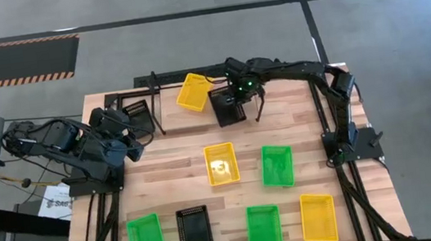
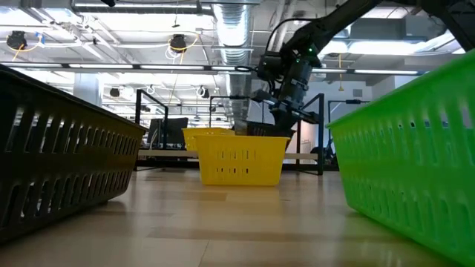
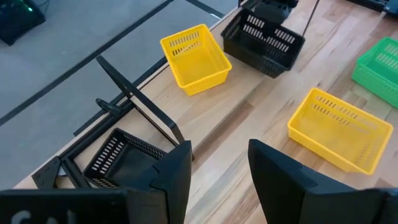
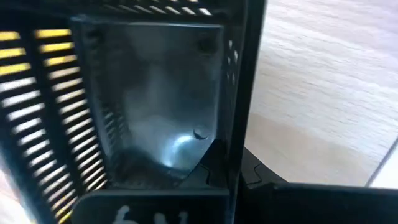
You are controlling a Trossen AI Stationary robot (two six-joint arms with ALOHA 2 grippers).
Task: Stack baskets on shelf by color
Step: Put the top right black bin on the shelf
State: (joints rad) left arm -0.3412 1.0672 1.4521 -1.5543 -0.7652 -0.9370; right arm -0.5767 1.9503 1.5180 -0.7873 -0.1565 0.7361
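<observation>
The shelf (image 1: 173, 121) stands along the table's far edge. On it rest a yellow basket (image 1: 193, 92), seen also in the left wrist view (image 3: 196, 59), and a black basket (image 1: 139, 113) at its left end (image 3: 118, 155). My right gripper (image 1: 237, 91) reaches over the shelf's right part, shut on a second black basket (image 1: 228, 107), which shows behind a yellow one in the low view (image 2: 260, 130). My left gripper (image 1: 135, 147) waits open near the table's left edge, its fingers (image 3: 217, 149) with nothing between them. My right gripper (image 4: 233, 180) pinches one side wall of the black basket at its rim (image 4: 239, 124), one finger inside the basket and one outside. The fingers come steeply from above. The basket (image 3: 264, 43) hangs tilted, open side up; whether its bottom touches the shelf I cannot tell.
On the tabletop lie a yellow basket (image 1: 221, 163) and a green one (image 1: 277, 165) mid-table. Along the near edge are a green (image 1: 145, 238), a black (image 1: 194, 230), a green (image 1: 264, 228) and a yellow basket (image 1: 318, 216). Bare wood lies between the rows.
</observation>
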